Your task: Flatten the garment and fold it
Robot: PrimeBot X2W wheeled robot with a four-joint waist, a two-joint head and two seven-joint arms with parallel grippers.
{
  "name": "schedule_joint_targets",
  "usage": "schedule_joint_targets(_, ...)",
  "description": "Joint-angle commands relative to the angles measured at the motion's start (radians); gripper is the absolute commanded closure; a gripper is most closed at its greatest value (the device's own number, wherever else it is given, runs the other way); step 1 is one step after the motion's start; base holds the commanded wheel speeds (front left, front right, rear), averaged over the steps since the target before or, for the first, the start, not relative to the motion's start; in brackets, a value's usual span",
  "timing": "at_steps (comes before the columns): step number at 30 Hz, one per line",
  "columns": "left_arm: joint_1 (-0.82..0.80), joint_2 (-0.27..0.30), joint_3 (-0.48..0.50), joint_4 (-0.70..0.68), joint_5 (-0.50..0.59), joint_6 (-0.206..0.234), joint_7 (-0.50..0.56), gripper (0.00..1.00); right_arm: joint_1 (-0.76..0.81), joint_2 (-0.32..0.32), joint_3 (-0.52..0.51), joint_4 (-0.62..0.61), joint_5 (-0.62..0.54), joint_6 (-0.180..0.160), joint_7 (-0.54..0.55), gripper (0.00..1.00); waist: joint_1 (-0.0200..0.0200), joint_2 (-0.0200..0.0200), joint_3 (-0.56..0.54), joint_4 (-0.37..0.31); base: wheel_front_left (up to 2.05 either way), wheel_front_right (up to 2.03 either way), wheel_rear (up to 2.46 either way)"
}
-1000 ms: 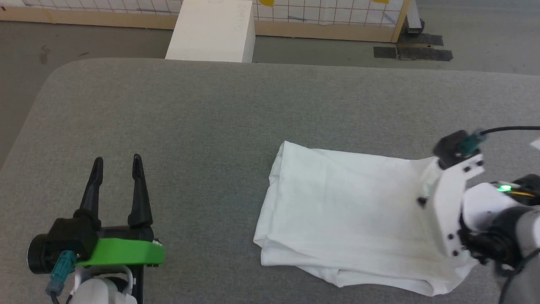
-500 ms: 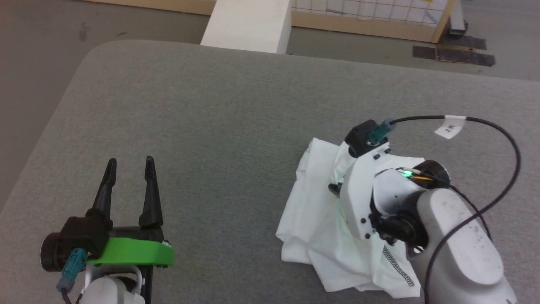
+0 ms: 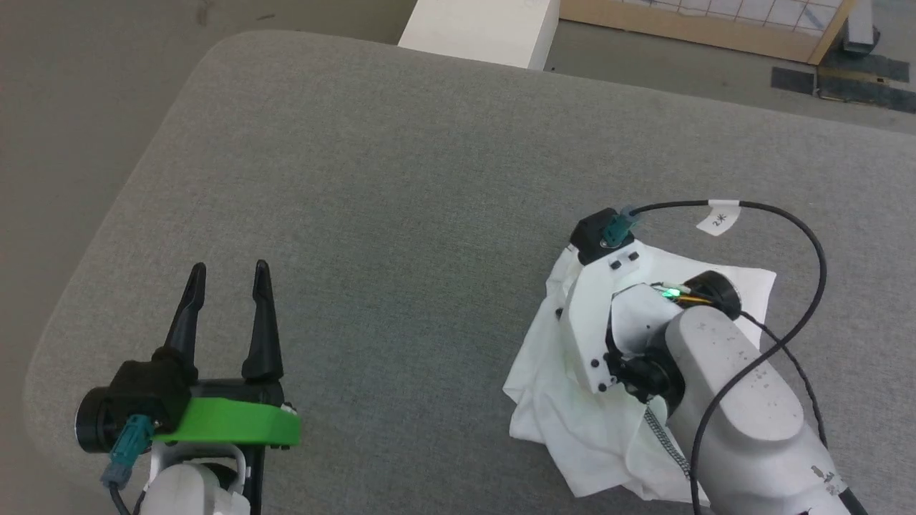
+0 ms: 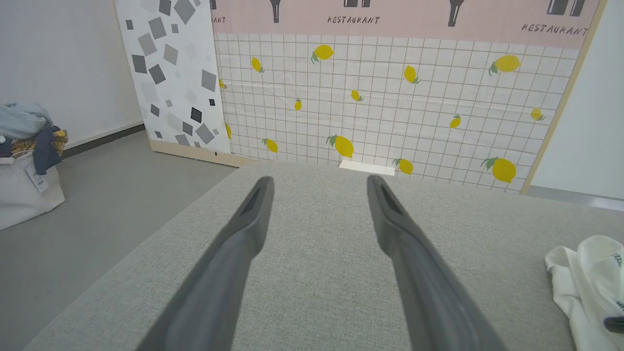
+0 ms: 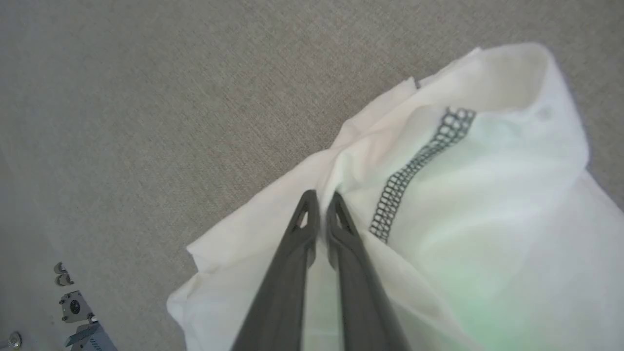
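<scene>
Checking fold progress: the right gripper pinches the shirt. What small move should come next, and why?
Probably lower the right gripper and open it: it is shut on a fold of the shirt, held over the rest, which lies bunched on the table.

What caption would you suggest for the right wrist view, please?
Right gripper shut on a fold of the white garment, beside its dark zigzag seam, above the grey table.
</scene>
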Motion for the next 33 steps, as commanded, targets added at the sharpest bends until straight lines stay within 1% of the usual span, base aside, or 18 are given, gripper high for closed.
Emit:
schedule_joint_targets(1,-0.015,-0.005,-0.002,0.003,-0.002,-0.007,-0.004,0.00,-0.022,0.004,0.021,0.009,0.024,-0.002,-0.020,0.00,0.0000,0.0000,-0.003,-0.003,0.00,0.00,0.00)
schedule_joint_targets(5,-0.010,-0.006,0.003,0.006,0.003,-0.008,-0.004,0.00,-0.053,0.004,0.092,0.005,0.085,-0.002,-0.066,0.00,0.0000,0.0000,-0.019,-0.027,0.00,0.00,0.00)
schedule_joint_targets(8,-0.004,-0.006,0.009,0.007,0.008,-0.008,-0.004,0.00,-0.084,0.004,0.136,-0.026,0.120,-0.002,-0.105,0.00,0.0000,0.0000,-0.035,-0.055,0.00,0.00,0.00)
schedule_joint_targets(11,0.005,-0.006,0.019,0.002,0.012,-0.006,-0.004,0.00,-0.104,0.004,0.156,-0.075,0.151,-0.002,-0.149,0.00,0.0000,0.0000,-0.053,-0.088,0.00,0.00,0.00)
schedule_joint_targets(13,0.015,-0.006,0.025,-0.005,0.013,-0.005,-0.004,0.00,-0.106,0.004,0.147,-0.109,0.159,-0.002,-0.169,0.00,0.0000,0.0000,-0.066,-0.113,0.00,0.00,0.00)
schedule_joint_targets(15,0.024,-0.006,0.032,-0.011,0.011,-0.004,-0.004,0.00,-0.096,0.004,0.112,-0.142,0.138,-0.002,-0.176,0.00,0.0000,0.0000,-0.075,-0.138,0.00,0.00,0.00)
schedule_joint_targets(17,0.033,-0.006,0.035,-0.019,0.010,-0.002,-0.004,0.00,-0.071,-0.013,0.061,-0.173,0.103,-0.002,-0.167,0.00,0.0000,0.0000,-0.082,-0.161,0.00,0.00,0.00)
schedule_joint_targets(23,0.036,-0.006,0.031,-0.025,0.012,-0.004,-0.004,0.00,0.072,-0.084,-0.135,-0.249,-0.030,-0.002,-0.080,0.00,0.0000,0.0000,-0.081,-0.196,0.00,0.00,0.00)
schedule_joint_targets(25,0.032,-0.006,0.029,-0.026,0.011,-0.005,-0.004,0.00,0.127,-0.083,-0.187,-0.262,-0.060,-0.002,-0.045,0.00,0.0000,0.0000,-0.076,-0.199,0.00,0.00,0.00)
schedule_joint_targets(28,0.027,-0.006,0.017,-0.028,0.009,-0.006,-0.004,0.00,0.204,-0.066,-0.228,-0.276,-0.088,-0.002,0.009,0.00,0.0000,0.0000,-0.065,-0.193,0.00,0.00,0.00)
schedule_joint_targets(31,0.025,-0.006,0.010,-0.029,0.006,-0.007,-0.004,0.00,0.261,-0.051,-0.237,-0.286,-0.111,-0.002,0.053,0.00,0.0000,0.0000,-0.052,-0.180,0.00,0.00,0.00)
schedule_joint_targets(33,0.023,-0.006,0.012,-0.030,0.005,-0.006,-0.004,0.00,0.282,-0.040,-0.243,-0.296,-0.117,-0.002,0.061,0.00,0.0000,0.0000,-0.040,-0.172,0.00,0.00,0.00)
